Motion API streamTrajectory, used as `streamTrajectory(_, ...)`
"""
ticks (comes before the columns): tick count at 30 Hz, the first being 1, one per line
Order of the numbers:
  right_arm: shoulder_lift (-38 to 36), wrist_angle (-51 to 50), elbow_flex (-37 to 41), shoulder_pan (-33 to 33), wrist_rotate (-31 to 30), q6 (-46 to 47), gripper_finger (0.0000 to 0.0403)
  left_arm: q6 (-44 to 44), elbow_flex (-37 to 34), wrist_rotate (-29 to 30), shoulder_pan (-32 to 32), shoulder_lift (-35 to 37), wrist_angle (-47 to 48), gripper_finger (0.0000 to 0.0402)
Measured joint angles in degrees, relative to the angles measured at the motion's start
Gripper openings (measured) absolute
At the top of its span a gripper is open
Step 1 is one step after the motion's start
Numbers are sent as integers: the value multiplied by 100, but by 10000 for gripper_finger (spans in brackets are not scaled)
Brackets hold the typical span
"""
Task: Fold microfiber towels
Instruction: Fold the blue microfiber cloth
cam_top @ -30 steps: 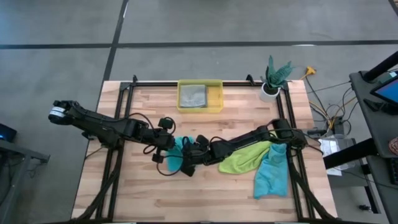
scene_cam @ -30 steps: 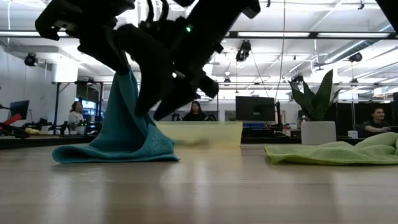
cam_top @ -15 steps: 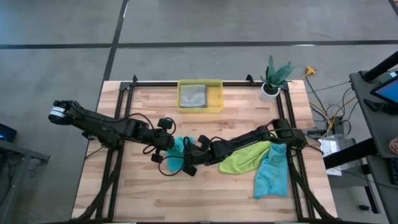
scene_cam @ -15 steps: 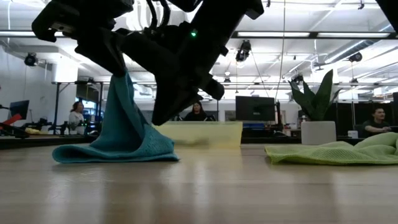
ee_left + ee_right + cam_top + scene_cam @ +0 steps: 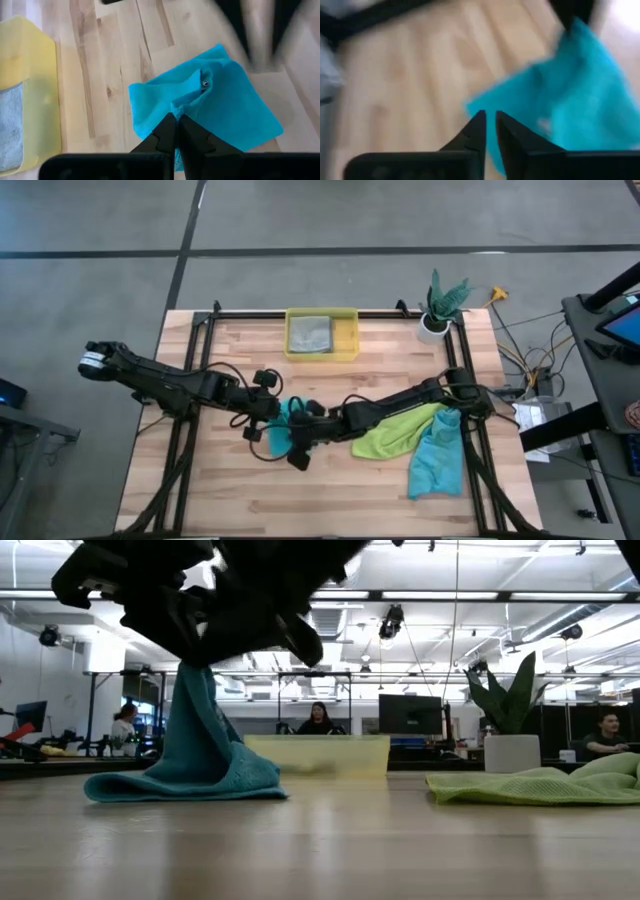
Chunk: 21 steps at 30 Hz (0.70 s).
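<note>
Two dark jointed arms [image 5: 170,383], looping black cables, white wrist band

- Teal towel [image 5: 220,100]: soft matt cloth, fine nap, creased.
- Lime green towel [image 5: 530,785]: cloth with a ribbed weave, matt.
- Table [image 5: 230,490]: pale wood planks, smooth, a light sheen in the low view.
- Yellow bin [image 5: 321,334]: translucent plastic, smooth.
- Gripper fingers [image 5: 165,132]: dark matt plastic.

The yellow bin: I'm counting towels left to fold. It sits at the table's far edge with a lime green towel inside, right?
Not quite. The yellow bin does sit at the table's far edge, but the towel inside it is the light grey towel, as the high view shows. The lime green towel lies on the table under the right arm.
</note>
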State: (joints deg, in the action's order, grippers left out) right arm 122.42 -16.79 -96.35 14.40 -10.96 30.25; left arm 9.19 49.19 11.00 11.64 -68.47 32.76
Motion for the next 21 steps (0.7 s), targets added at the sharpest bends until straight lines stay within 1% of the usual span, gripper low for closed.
streamTrajectory(2, 26, -45, -4, 9, 46, 32, 68, 0, 0, 2, 0, -2, -14, 0)
streamTrajectory(6, 65, -305, 24, -5, 15, 255, 131, -2, 0, 4, 0, -4, -8, 0)
streamTrajectory(10, 26, -294, 8, 7, -351, 183, 194, -2, 0, 4, 0, -4, -20, 0)
streamTrajectory(12, 121, -307, 8, 22, -487, 184, 218, -2, 0, 8, 0, -4, -33, 0)
streamTrajectory(16, 439, -316, 10, 21, -542, 176, 247, -8, 0, 11, 0, -4, -51, 0)
streamTrajectory(18, 592, -320, 13, 21, -560, 193, 252, -130, 0, 13, 0, -6, -57, 0)
streamTrajectory(21, 631, -358, 21, 19, -560, 530, 251, -307, 0, -4, 5, -6, -60, 0)
